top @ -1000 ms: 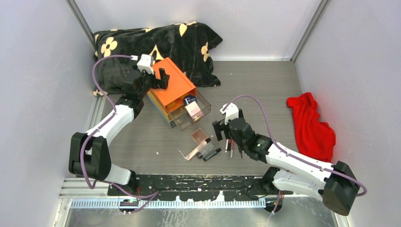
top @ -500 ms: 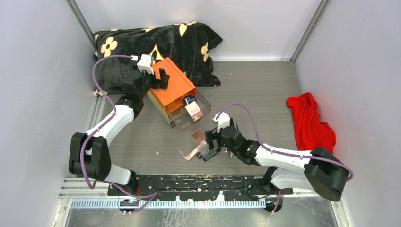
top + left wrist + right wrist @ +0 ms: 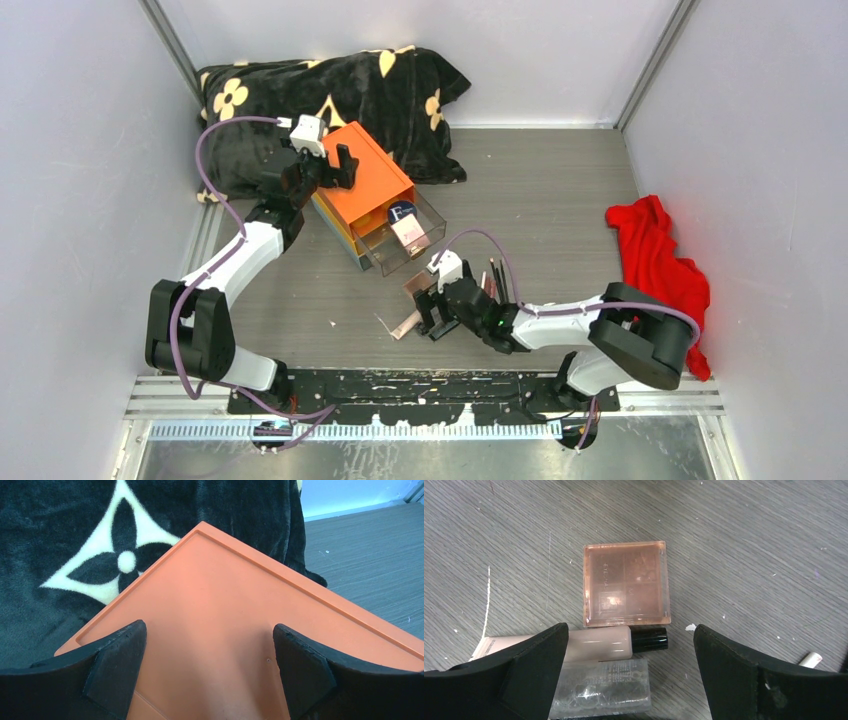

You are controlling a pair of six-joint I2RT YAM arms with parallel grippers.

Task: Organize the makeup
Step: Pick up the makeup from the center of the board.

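Observation:
My right gripper (image 3: 432, 312) is open and hangs low over makeup on the floor. The right wrist view shows a pink square compact (image 3: 625, 584), a pinkish tube with a black cap (image 3: 594, 644) below it, and a clear packet (image 3: 599, 689) between the open jaws of the right gripper (image 3: 630, 632). Thin red and white pencils (image 3: 495, 278) lie just right of the gripper. A round dark compact (image 3: 402, 212) and a pink compact (image 3: 409, 232) lie in the open clear drawer. My left gripper (image 3: 340, 165) is open over the orange box (image 3: 225, 590), empty.
The orange box (image 3: 370, 185) with its clear drawer pulled out stands at centre left. A black flowered blanket (image 3: 330, 95) lies behind it against the back wall. A red cloth (image 3: 655, 260) lies at the right. Walls close in on the sides.
My right gripper has moved left and down, from beside the pencils to over the pink compact and tubes. The pencils now show to its right. The left arm has not moved.

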